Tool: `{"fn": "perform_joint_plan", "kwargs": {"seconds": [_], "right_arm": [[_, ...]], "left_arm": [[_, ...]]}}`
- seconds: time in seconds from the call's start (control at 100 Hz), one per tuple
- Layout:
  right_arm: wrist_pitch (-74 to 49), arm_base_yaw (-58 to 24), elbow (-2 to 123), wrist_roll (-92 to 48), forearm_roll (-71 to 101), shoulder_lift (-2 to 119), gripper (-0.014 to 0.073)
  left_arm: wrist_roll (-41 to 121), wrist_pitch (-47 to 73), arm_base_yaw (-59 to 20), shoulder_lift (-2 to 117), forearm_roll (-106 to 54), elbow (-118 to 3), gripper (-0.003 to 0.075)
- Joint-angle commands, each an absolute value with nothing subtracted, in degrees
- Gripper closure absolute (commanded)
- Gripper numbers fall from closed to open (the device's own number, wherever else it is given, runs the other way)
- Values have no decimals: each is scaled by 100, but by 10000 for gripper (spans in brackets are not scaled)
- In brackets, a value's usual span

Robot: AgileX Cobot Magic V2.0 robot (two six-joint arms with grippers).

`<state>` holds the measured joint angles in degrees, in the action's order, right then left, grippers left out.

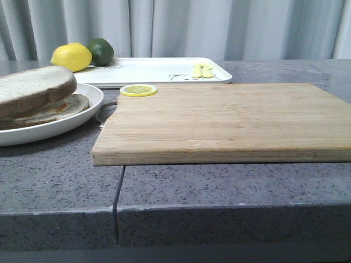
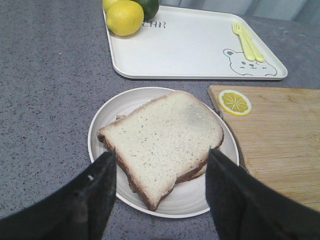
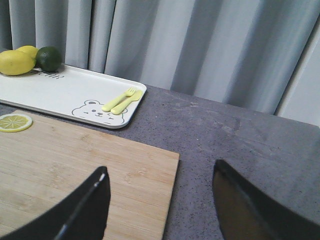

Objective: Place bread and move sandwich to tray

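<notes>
Left tool (image 2: 162,187) hangs over the plated sandwich (image 2: 162,142), fingers spread and empty.

In the left wrist view the sandwich lies on the round plate (image 2: 102,125) on the grey counter (image 2: 45,90), just at 12 o'clock from the gap between the two dark fingers (image 2: 95,195), which flank its near corner; whether they touch it I cannot tell. The white tray (image 2: 190,50) lies beyond, at 12 o'clock, carrying a lemon (image 2: 124,17), an avocado (image 2: 149,6) and a yellow fork (image 2: 246,41). The cutting board (image 2: 280,145) sits at 3 o'clock of the plate, a lemon slice (image 2: 235,102) on its corner. The right tool (image 3: 159,202), also spread wide and empty, hovers over the board's right edge. Only the front view shows orange filling (image 1: 60,107) between the slices; neither tool appears there.
</notes>
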<state>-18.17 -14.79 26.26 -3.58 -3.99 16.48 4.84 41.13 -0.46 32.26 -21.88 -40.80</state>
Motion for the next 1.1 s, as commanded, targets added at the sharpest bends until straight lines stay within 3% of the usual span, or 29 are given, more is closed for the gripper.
{"fn": "perform_joint_plan", "kwargs": {"seconds": [0.0, 0.44, 0.8, 1.09], "right_arm": [[-1326, -1431, 2763, -357, -477, 1689, 135], [-1326, -1431, 2763, -357, -477, 1689, 135], [-1326, -1431, 2763, -357, -477, 1689, 135], [-1363, -1431, 2763, -357, -477, 1689, 135]], "left_arm": [[473, 3706, -43, 3291, -2332, -4279, 354], [410, 3373, -43, 3337, -2321, -4279, 355], [-300, 3359, -28, 4434, -2149, -4279, 356], [-323, 3248, 534, 4930, -2238, -4279, 387]]}}
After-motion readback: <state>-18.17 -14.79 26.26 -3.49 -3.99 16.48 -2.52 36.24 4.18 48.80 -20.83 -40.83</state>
